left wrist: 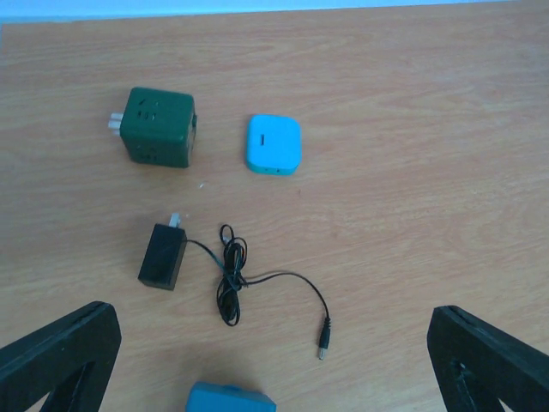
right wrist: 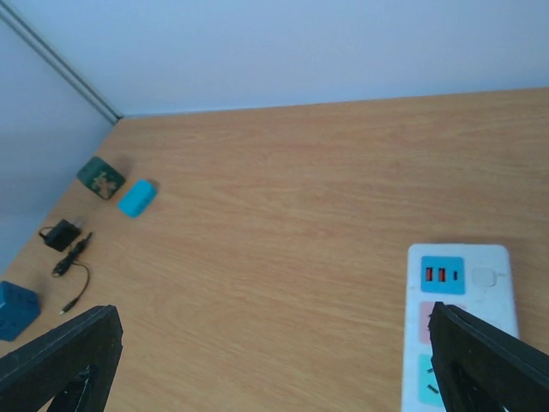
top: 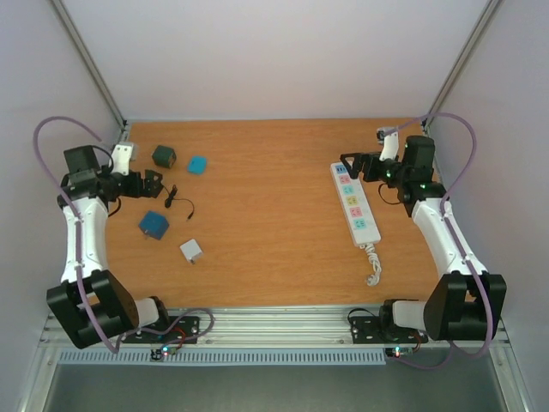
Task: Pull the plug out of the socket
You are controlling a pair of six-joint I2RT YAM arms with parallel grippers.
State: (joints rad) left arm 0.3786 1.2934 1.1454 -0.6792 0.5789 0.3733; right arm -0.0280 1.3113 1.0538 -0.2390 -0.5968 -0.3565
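Observation:
The long white socket strip (top: 355,202) with pastel outlet panels lies at the right, its curly white cord (top: 371,264) at the near end. I see no plug in any of its outlets. My right gripper (top: 350,166) is open and empty over the strip's far end. In the right wrist view (right wrist: 274,360) the strip (right wrist: 463,283) lies under the right finger. My left gripper (top: 156,183) is open and empty at the far left. In its wrist view (left wrist: 274,360) a black adapter (left wrist: 162,256) with a thin cord lies on the table ahead.
A dark green cube adapter (top: 164,155) (left wrist: 157,127) and a flat cyan adapter (top: 197,165) (left wrist: 274,144) lie at the back left. A blue cube (top: 154,225) (left wrist: 230,400) and a small white adapter (top: 190,251) lie nearer. Walls close the table's sides and back.

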